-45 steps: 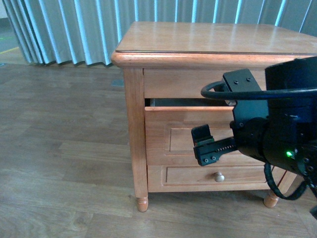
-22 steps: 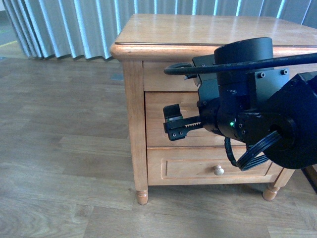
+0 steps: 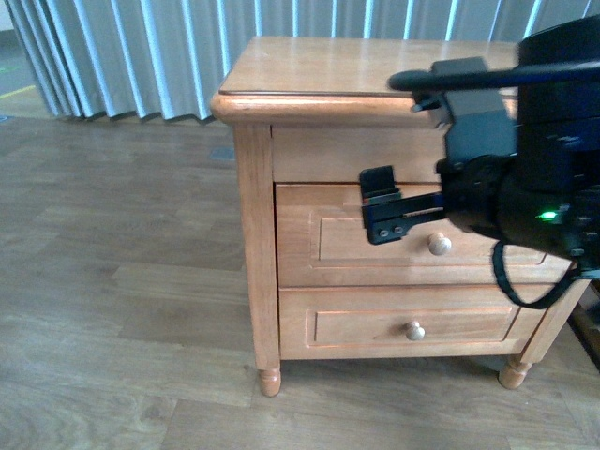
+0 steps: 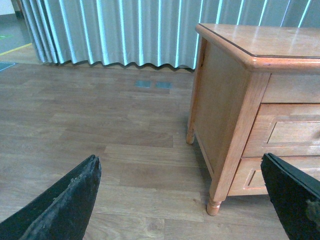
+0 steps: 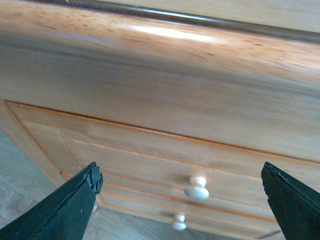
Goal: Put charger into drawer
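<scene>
The upper drawer (image 3: 328, 246) of the wooden nightstand is pushed in flush, and its round pale knob (image 3: 438, 244) shows. No charger shows in any view. My right gripper (image 3: 382, 201) hangs open just in front of the drawer's top edge, left of the knob, with nothing between its fingers. In the right wrist view the drawer front (image 5: 135, 162) and knob (image 5: 196, 187) lie between the spread fingers of that gripper (image 5: 184, 210). My left gripper (image 4: 180, 210) is open and empty over the floor, off the nightstand's left front corner.
The lower drawer (image 3: 375, 328) with its own knob (image 3: 414, 330) is shut. The nightstand top (image 3: 347, 67) is bare. Wood plank floor (image 3: 112, 281) stretches to the left, and a pleated grey curtain (image 3: 122, 52) hangs behind. The right arm's black body (image 3: 534, 187) covers the nightstand's right side.
A second ago the upper drawer stood slightly out with a dark gap above it; it is now flush. My right arm has risen and drawn back to the right.
</scene>
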